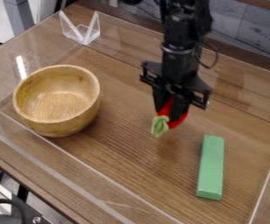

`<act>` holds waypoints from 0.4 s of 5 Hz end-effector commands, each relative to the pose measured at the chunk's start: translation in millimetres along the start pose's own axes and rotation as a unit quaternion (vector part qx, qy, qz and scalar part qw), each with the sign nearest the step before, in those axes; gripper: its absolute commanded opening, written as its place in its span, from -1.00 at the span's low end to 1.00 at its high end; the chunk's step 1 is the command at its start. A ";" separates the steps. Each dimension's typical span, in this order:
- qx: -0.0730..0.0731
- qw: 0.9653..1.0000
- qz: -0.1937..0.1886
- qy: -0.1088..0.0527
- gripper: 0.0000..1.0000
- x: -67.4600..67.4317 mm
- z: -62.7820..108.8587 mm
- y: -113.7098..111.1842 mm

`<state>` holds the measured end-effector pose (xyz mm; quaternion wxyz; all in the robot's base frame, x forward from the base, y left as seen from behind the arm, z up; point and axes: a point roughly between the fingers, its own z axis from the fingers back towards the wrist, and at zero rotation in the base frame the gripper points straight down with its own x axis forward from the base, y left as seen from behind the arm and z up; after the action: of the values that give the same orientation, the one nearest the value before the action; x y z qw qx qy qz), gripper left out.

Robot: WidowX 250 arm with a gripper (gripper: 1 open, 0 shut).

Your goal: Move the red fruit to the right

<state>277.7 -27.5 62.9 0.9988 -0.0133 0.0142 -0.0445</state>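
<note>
The red fruit [173,115] is small and glossy, with a light green leafy end [159,127] pointing down-left. It hangs above the wooden table, pinched between the black fingers of my gripper [174,111], which is shut on it. The black arm comes down from the top of the view, right of centre. Most of the fruit's upper half is hidden by the fingers.
A round wooden bowl [57,100] sits at the left. A long flat green block [210,166] lies at the lower right of the fruit. Clear acrylic walls [79,28] ring the wooden table [114,166], with a raised lip along the front edge.
</note>
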 end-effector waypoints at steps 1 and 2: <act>0.002 1.000 0.017 -0.020 -1.00 11.8 16.8 4.0; 0.003 1.000 -0.004 -0.018 -1.00 11.7 9.1 -7.3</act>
<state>283.3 -37.6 62.7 0.9986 -0.0129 0.0154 -0.0492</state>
